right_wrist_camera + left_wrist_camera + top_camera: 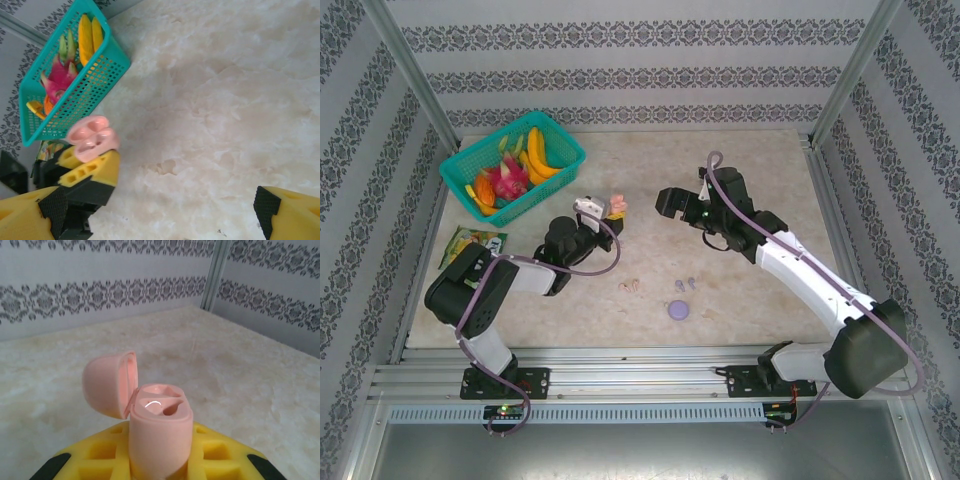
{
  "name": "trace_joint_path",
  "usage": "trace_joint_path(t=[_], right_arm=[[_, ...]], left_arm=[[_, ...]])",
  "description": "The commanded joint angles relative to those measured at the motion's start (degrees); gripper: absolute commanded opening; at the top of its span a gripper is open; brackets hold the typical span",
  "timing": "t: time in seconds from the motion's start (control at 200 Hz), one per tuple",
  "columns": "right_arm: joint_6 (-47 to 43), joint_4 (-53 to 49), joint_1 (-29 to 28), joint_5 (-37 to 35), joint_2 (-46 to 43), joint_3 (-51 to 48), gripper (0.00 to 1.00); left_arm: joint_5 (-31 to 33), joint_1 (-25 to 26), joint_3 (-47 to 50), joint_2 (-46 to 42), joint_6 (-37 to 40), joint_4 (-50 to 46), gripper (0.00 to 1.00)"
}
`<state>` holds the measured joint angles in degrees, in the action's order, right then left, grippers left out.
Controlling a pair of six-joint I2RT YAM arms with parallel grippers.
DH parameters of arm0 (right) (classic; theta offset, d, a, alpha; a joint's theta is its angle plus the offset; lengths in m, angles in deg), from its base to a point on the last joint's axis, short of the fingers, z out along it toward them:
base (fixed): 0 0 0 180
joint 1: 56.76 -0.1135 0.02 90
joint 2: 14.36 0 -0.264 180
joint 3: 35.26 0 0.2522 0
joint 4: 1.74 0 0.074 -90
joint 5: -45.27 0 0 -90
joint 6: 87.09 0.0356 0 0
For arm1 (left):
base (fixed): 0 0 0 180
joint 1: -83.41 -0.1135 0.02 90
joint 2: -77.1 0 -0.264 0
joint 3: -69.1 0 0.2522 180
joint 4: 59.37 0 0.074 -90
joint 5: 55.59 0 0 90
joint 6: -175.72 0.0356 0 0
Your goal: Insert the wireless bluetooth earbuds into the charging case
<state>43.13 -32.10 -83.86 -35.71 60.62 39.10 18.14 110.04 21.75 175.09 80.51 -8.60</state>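
Earbuds: none in a case yet. Pink pair (631, 286) lies loose on the table (760, 170), toward the front, between the two arms. Lilac pair (685, 285) lies to its right, apart from it. Too small to tell how each bud lies.

Pink case (161, 432) is off the table and upright, lid (107, 385) hinged open to the side, both wells empty. Left gripper (603, 208) is clamped tight on the case body, yellow fingers (220, 455) either side. The case is held well behind and left of the pink pair.

Lilac case (679, 310) lies flat on the table just in front of the lilac pair. It looks closed and nothing touches it.

Right gripper (670, 203) is spread wide and holds nothing. It hovers right of the pink case, apart from it, well back from the buds.

Progress: early. One case is held up and open, ready to receive; zero of four buds seated. Left to do, my guess: the right arm fetches the pink buds one at a time and seats each in its well. Then the same for the lilac set, whose case needs opening first.

Basket (510, 165) of toy fruit and a packet (470, 243) sit far left, not involved.
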Motion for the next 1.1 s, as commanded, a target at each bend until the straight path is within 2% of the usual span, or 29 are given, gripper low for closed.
trace_joint_path(t=[0.0,0.32,0.615,0.794,1.099], right_arm=[[0.50,-1.60,0.46,0.29,1.90,-1.29,0.98],[-0.62,-4.46,-0.43,1.19,8.84,-0.20,0.98],[-6.43,-0.98,-1.82,7.52,14.27,3.06,0.98],[-7.13,-1.85,-1.91,7.88,14.06,2.91,0.98],[-4.29,-4.26,-4.70,3.74,10.47,0.31,0.94]], left_arm=[[-0.63,0.73,1.90,1.37,1.87,12.85,0.00],[-3.03,0.71,4.57,1.93,4.97,16.86,0.00],[-4.77,0.61,3.67,3.93,5.57,16.85,0.00],[-6.43,0.39,3.27,4.39,4.98,16.89,0.00],[-14.77,-2.41,1.12,3.49,-0.72,16.94,0.00]])
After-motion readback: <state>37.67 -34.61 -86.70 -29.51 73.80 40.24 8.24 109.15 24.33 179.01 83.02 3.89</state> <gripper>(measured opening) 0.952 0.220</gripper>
